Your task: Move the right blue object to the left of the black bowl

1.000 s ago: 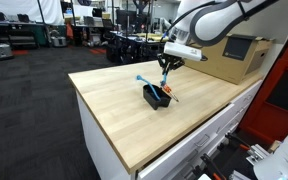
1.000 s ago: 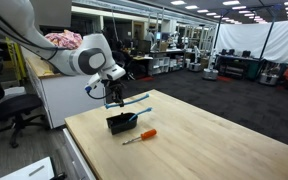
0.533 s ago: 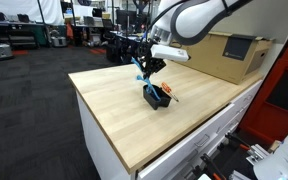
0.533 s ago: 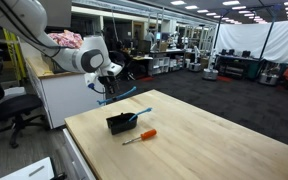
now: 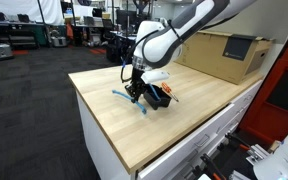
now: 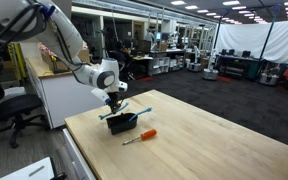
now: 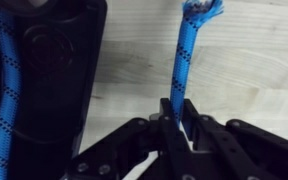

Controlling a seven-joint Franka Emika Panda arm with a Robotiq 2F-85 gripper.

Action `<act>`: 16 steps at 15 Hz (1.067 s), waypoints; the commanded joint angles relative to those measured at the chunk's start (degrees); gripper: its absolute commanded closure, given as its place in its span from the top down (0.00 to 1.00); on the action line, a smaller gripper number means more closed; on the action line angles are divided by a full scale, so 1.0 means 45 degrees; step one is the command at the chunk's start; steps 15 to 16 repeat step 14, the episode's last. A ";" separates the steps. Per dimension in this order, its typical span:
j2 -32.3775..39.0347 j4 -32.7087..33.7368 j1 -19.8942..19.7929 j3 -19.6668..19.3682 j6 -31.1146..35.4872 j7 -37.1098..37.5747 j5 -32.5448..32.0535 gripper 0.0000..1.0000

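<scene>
Half a second on, the arm has swung lower. The gripper (image 5: 135, 92), which was up above the black bowl (image 5: 157, 98), is now down near the table (image 5: 104, 125), just beside the bowl at its 9 o'clock in an exterior view. Its fingers pinch the right blue object (image 7: 184, 60). In the wrist view the strip runs from the fingertips toward 12 o'clock over the wood, with the bowl at its 9 o'clock. Whether it touches the wood I cannot tell. A thin blue stick (image 7: 4, 100) rests on the bowl.
</scene>
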 commanded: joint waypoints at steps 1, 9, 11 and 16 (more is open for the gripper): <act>0.0819 0.1312 -0.0192 0.0081 -0.1932 -0.2452 0.0174 0.49; -0.1761 0.1177 -0.1071 -0.0129 -0.5483 -0.6192 0.0535 1.00; -0.2428 0.1065 -0.1277 -0.0329 -0.5659 -0.6403 0.0825 1.00; -0.3137 0.0876 -0.1479 -0.0767 -0.5672 -0.6232 0.0943 1.00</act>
